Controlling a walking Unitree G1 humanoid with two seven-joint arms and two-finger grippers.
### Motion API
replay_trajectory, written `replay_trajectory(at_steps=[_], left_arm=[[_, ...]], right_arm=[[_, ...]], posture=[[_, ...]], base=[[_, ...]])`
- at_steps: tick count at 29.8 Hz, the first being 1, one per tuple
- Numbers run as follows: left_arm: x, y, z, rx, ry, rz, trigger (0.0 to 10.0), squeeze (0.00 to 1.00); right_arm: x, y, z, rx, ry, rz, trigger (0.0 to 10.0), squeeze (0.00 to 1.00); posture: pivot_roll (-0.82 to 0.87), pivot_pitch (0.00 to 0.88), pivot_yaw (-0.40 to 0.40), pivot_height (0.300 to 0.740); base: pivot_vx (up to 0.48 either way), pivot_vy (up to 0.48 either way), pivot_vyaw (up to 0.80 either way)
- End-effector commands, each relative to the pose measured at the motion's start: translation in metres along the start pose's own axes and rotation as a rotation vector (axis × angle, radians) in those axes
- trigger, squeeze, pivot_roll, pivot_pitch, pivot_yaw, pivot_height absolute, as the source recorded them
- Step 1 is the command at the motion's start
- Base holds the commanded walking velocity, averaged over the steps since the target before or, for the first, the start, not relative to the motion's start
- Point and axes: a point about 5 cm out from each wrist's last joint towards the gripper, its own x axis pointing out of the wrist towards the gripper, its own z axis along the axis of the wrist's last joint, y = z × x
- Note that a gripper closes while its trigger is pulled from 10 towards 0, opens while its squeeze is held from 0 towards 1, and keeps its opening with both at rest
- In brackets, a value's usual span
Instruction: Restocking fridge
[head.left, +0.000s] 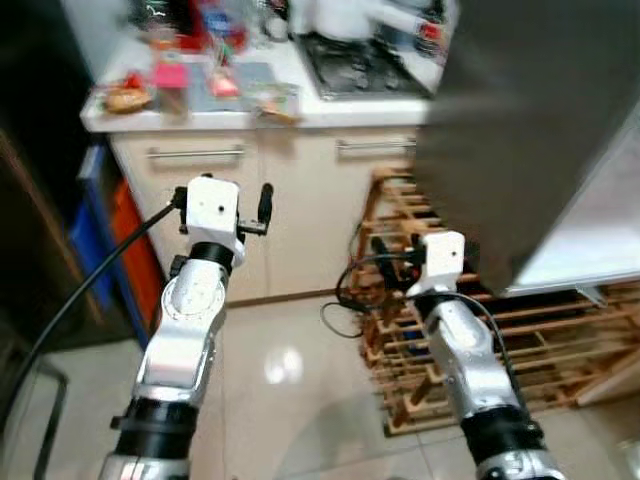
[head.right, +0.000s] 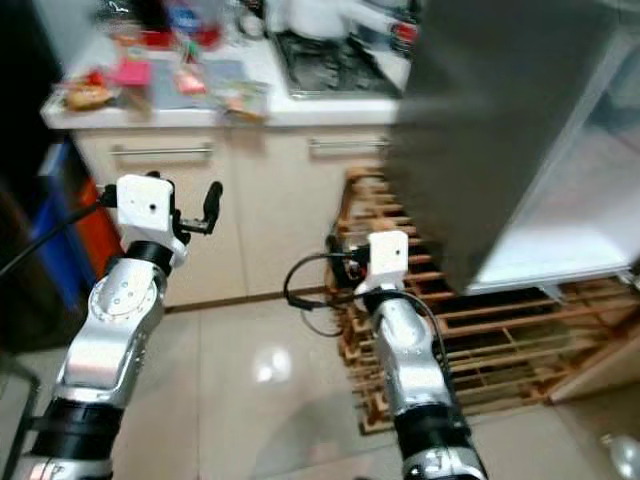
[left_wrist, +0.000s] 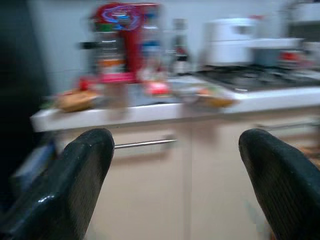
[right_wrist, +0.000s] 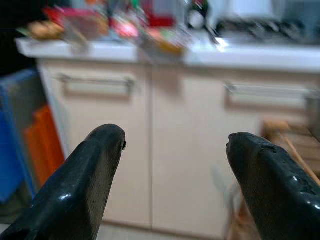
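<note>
Two open, empty claws, left claw (head.left: 250, 212) and right claw (head.left: 392, 262), so we should walk slowly to the food on the table (head.left: 250, 112).

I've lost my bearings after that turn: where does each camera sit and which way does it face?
Left eye, right eye: head, looking down at counter, wooden rack, open fridge door; both arms show.
Left wrist: between open left gripper fingers, facing the counter's food and stove.
Right wrist: between open right gripper fingers, facing cabinet handles.
All share the counter.
</note>
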Motion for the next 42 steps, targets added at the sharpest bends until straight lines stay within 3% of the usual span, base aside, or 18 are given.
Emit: replay_trajectory(at_steps=[1,6,11,13,17,25,42], left_arm=[[0.001,-0.011,0.002,-0.019,0.005,-0.013,10.0,0.0],[-0.002,-0.016,0.0,-0.023,0.002,-0.039,10.0,0.0],[-0.003,-0.005,-0.007,-0.012,0.055,0.039,10.0,0.0],[-0.004,-0.004,-0.008,0.025,0.068,0.038,10.0,0.0],[-0.005,-0.002,-0.008,-0.006,0.05,0.01,10.0,0.0],[0.01,0.006,0.01,0.007,-0.022,0.023,10.0,0.0],[0.01,0.001,0.015,0.023,-0.055,-0.008,10.0,0.0]], right_arm=[[-0.003,-0.018,0.004,-0.008,-0.011,-0.046,10.0,0.0],[0.005,-0.016,0.009,-0.019,-0.023,-0.031,10.0,0.0],[0.009,-0.013,0.015,-0.018,-0.04,-0.014,10.0,0.0],[0.007,-0.015,0.011,-0.022,-0.022,-0.014,10.0,0.0],[0.005,-0.018,0.006,-0.021,-0.004,-0.053,10.0,0.0],[0.005,-0.018,0.011,-0.042,-0.053,-0.103,10.0,0.0],[0.008,-0.019,0.01,-0.048,-0.049,-0.135,10.0,0.0]], posture=[[0.0,0.0,-0.069,0.74],[0.01,0.0,-0.077,0.74],[0.02,0.0,-0.084,0.74],[0.03,0.0,-0.085,0.74],[0.02,0.0,-0.086,0.74],[0.01,0.0,-0.076,0.74],[0.03,0.0,-0.073,0.74]], base=[[0.0,0.0,0.0],[0.0,0.0,0.59],[0.0,0.0,0.54],[0.0,0.0,0.51],[0.0,0.0,0.55],[0.48,0.0,0.0],[0.48,0.0,0.07]])
